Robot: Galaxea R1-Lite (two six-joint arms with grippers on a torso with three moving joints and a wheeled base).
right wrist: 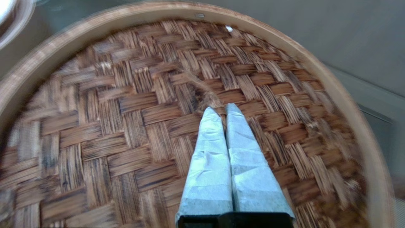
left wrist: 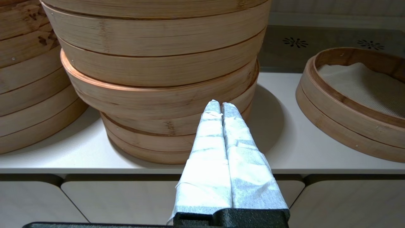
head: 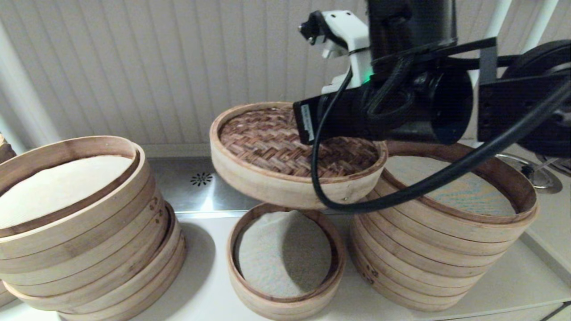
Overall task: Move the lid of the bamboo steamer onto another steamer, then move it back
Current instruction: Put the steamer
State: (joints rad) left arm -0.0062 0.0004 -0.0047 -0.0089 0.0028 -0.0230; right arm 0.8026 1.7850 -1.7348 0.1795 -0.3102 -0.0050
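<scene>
From the head camera you see the lid (head: 298, 154) held in the air, tilted, woven side up, over the small steamer (head: 285, 263) at the counter's (head: 205, 285) front edge; that steamer holds only a pale cloth. Tall stacks (head: 84, 227) flank it. Your left gripper (left wrist: 220, 105), fingers pressed together, hangs off the front edge. Your right gripper (right wrist: 221, 110) pinches a fibre loop at the lid's centre.
</scene>
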